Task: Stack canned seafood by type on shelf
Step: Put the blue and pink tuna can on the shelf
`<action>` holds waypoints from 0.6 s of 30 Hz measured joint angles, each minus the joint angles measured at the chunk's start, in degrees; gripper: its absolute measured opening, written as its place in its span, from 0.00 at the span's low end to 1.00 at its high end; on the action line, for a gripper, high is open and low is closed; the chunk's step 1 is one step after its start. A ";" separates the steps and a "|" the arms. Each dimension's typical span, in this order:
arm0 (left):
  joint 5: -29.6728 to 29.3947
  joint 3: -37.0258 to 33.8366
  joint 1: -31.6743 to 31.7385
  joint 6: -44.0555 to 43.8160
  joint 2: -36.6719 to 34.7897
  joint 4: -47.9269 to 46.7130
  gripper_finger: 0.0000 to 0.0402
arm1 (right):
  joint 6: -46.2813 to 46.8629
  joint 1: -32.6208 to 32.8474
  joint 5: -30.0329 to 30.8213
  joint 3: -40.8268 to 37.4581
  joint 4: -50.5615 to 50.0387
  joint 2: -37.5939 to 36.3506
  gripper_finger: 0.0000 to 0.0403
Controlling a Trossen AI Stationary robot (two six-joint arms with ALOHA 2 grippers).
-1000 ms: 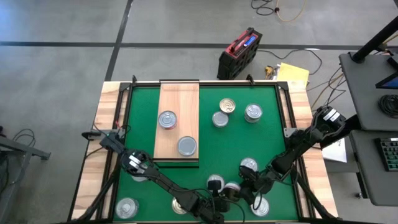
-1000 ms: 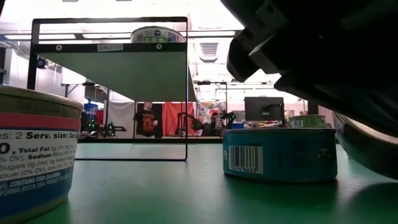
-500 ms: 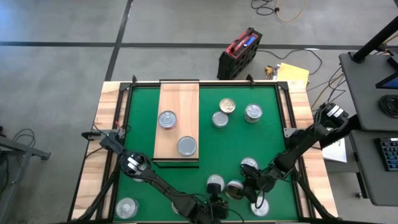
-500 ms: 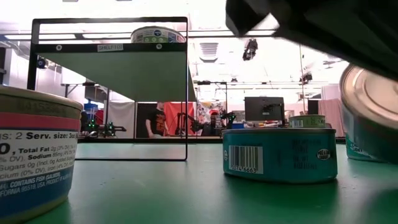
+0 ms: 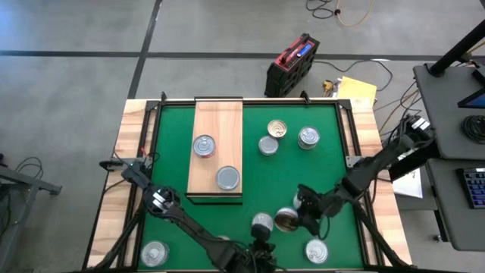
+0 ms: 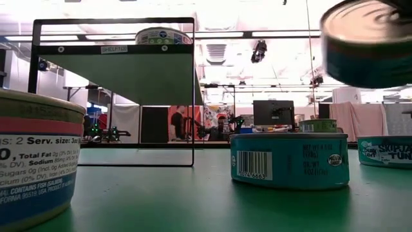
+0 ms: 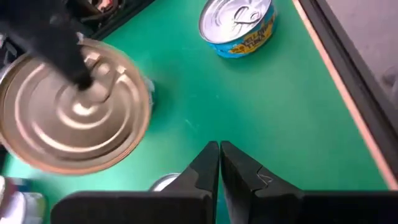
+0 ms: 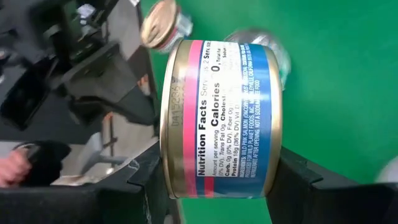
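Note:
The shelf (image 5: 216, 114) is a pale wooden board at the far left of the green mat, with two silver-lidded cans (image 5: 203, 145) (image 5: 227, 177) standing on it. My right gripper (image 5: 289, 220), near the mat's near right, is shut on a gold-lidded can (image 8: 224, 112) with a pink and blue label. My left gripper (image 7: 219, 165) hangs shut and touching nothing at the near edge (image 5: 256, 256). Loose cans stand on the mat, such as those at the far right (image 5: 276, 129) (image 5: 308, 137) and one beside the held can (image 5: 262, 223). My right gripper pinches the can by its two flat ends, one finger (image 7: 65, 46) across the gold lid (image 7: 93, 118) and the other on the bottom (image 8: 280, 155). The fingers slant down from the table's right side. The can is lifted clear, tipped onto its side (image 6: 370, 42).
More cans stand near the mat's near edge (image 5: 316, 250) (image 5: 154, 252), and a teal one (image 6: 290, 160) stands mid-mat. The shelf rests on a black frame (image 6: 112, 93) above the mat. Bare green mat lies between the shelf and the right-hand cans.
My right gripper has risen with the gold-lidded can, which has come off the mat and tipped so that its lid shows from above. My left gripper, still shut, has lifted and drawn back toward the near edge, out of the low view.

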 joint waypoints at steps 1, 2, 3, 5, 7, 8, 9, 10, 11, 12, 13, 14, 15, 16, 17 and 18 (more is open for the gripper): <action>-0.01 -0.13 0.12 0.71 -0.38 -0.59 0.00 | -1.06 -0.92 -0.08 0.00 -1.02 -1.05 0.47; -0.24 -0.27 0.14 1.07 -0.93 -1.13 0.00 | -2.23 -1.88 -0.07 0.00 -2.03 -2.21 0.47; -0.97 -0.51 0.14 1.22 -1.49 -1.84 0.00 | -3.27 -2.91 -0.16 0.00 -2.71 -3.33 0.47; -2.49 -1.01 0.14 1.39 -2.61 -3.90 0.00 | -5.81 -4.99 -0.53 0.00 -3.06 -5.38 0.47; -3.27 -1.97 0.14 1.60 -3.86 -5.08 0.00 | -8.45 -7.24 -2.00 0.00 -3.53 -7.34 0.47; -3.46 -2.63 0.14 1.78 -4.64 -5.32 0.00 | -9.53 -8.55 -2.76 0.00 -3.32 -8.22 0.47; -3.48 -3.24 0.18 2.22 -5.41 -5.32 0.00 | -10.21 -9.95 -3.72 0.00 -3.29 -9.04 0.47; -3.48 -3.81 0.21 2.78 -6.31 -5.13 0.00 | -11.17 -11.47 -4.47 0.00 -3.35 -9.86 0.47; -3.48 -4.52 0.21 3.53 -7.27 -4.97 0.00 | -12.14 -13.17 -5.43 0.00 -3.13 -10.51 0.47; -3.48 -5.45 0.22 4.22 -8.34 -4.80 0.00 | -13.42 -14.83 -6.33 0.00 -2.68 -11.02 0.47; -3.35 -6.63 0.24 4.81 -9.58 -4.28 0.00 | -14.99 -16.51 -7.43 0.00 -2.49 -11.63 0.47; -3.15 -7.99 0.27 5.38 -10.74 -3.77 0.00 | -16.65 -17.82 -8.17 0.00 -2.57 -12.13 0.47; -3.06 -9.51 0.30 5.75 -12.00 -3.11 0.00 | -18.41 -18.89 -8.61 0.00 -2.56 -12.50 0.47; -2.97 -11.47 0.30 6.34 -13.43 -2.07 0.00 | -20.30 -19.80 -8.90 0.02 -2.48 -12.85 0.47; -2.95 -13.81 0.30 6.90 -15.06 -1.09 0.00 | -22.07 -20.52 -9.09 0.00 -2.53 -13.13 0.47; -2.95 -16.69 0.30 7.46 -17.08 0.65 0.00 | -23.61 -21.26 -9.22 0.02 -2.52 -13.36 0.47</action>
